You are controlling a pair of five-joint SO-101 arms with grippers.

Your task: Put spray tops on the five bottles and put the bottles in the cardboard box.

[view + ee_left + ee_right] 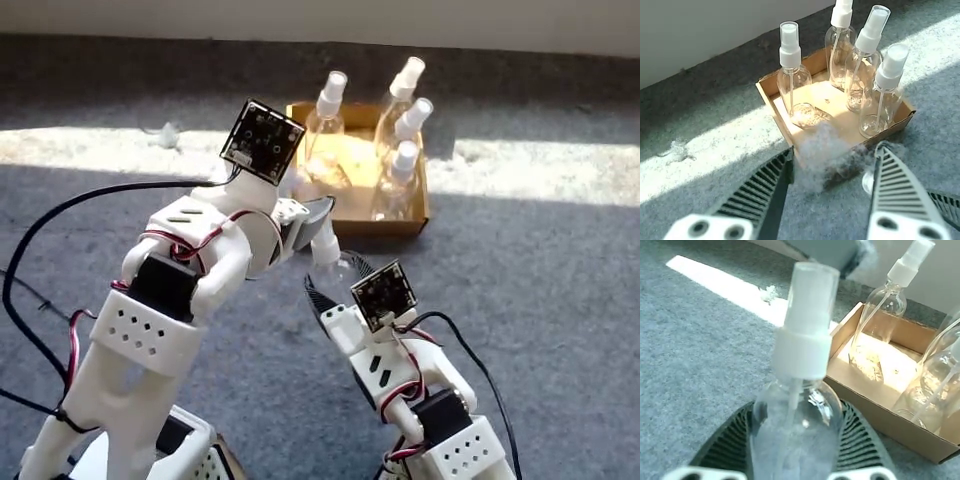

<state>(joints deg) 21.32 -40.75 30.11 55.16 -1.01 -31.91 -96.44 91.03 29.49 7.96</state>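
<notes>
Item nearest the lens, right wrist view: a clear bottle [795, 425], upright and fitted with a white spray top [807, 320], is clamped at its body between the ribbed fingers of the right end effector [792, 455]. In the high view this bottle is found at frame centre, just in front of the cardboard box [390, 227].

Left end effector [835, 160] — fingers are held apart; a blurred white mass is seen between them, and contact cannot be judged.

Cardboard box, upper centre of the high view — a lone bottle [792, 87] is stood at its left side and a group of three bottles [860, 85] at its right, all upright and capped with spray tops.

The grey tabletop [540, 320] is crossed by a sunlit band. A white tuft [165, 133] is noted at upper left.
</notes>
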